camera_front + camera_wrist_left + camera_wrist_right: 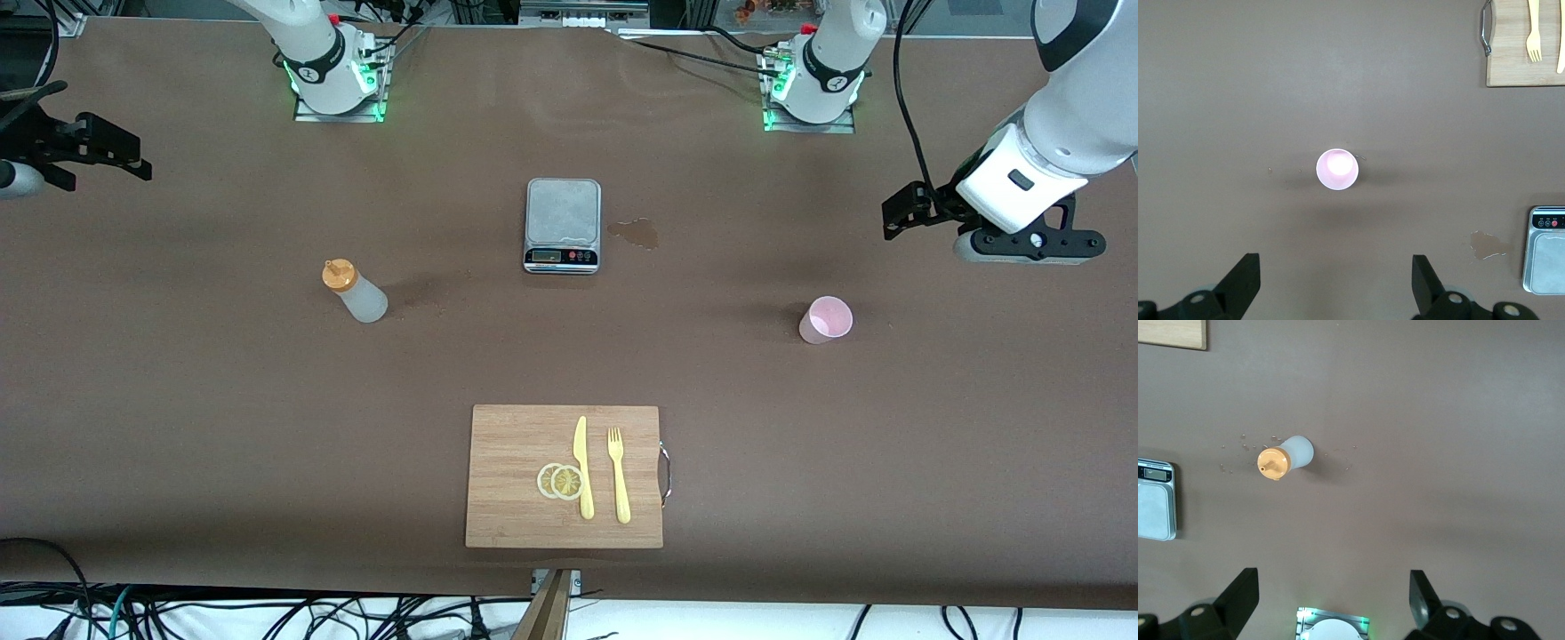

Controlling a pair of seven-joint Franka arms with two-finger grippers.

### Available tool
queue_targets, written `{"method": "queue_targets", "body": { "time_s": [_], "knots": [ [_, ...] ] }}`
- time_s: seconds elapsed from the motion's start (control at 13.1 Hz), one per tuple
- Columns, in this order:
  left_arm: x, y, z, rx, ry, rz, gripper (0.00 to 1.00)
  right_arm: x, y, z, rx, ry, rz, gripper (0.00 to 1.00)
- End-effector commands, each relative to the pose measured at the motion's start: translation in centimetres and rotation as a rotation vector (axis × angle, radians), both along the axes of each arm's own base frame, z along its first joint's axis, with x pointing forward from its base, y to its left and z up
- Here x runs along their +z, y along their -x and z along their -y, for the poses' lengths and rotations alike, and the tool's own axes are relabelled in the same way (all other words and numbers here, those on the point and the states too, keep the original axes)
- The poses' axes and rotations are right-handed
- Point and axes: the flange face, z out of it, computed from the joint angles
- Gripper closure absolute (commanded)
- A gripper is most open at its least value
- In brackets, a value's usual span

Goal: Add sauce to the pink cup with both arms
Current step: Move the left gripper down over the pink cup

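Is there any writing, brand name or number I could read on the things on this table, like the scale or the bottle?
Nothing here can be read.
Scale: its dark display strip and small round buttons carry marks too small to make out.
Sauce bottle: no label shows.
Pink cup: plain, no print.
Cutting board, knife and fork: no markings visible.
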Motion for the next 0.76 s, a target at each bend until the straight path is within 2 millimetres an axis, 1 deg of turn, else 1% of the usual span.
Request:
{"method": "queue_targets", "body": {
  "time_s": [0.0, 0.15, 0.46, 0.61, 0.69],
  "knots": [
    [0.3, 0.0, -0.2, -0.031, -0.017, 0.004, 0.00, 0.8, 0.9, 0.9, -0.112, 0.011, 0.004, 0.00],
    [0.2, 0.0, -0.1, -0.031, -0.019, 0.003, 0.00, 0.4, 0.6, 2.1, -0.138, 0.015, 0.007, 0.00],
    [0.2, 0.0, -0.1, -0.026, -0.016, 0.001, 0.00, -0.3, 0.4, 2.5, -0.147, 0.020, -0.010, 0.00],
    [-0.2, -0.1, 0.0, -0.028, -0.016, -0.007, 0.00, -0.2, 0.1, 3.4, -0.165, 0.021, 0.011, 0.00],
    [-0.2, -0.1, 0.0, -0.029, -0.016, -0.007, 0.00, -0.4, -0.1, 3.5, -0.167, 0.021, 0.016, 0.00]
  ]
}}
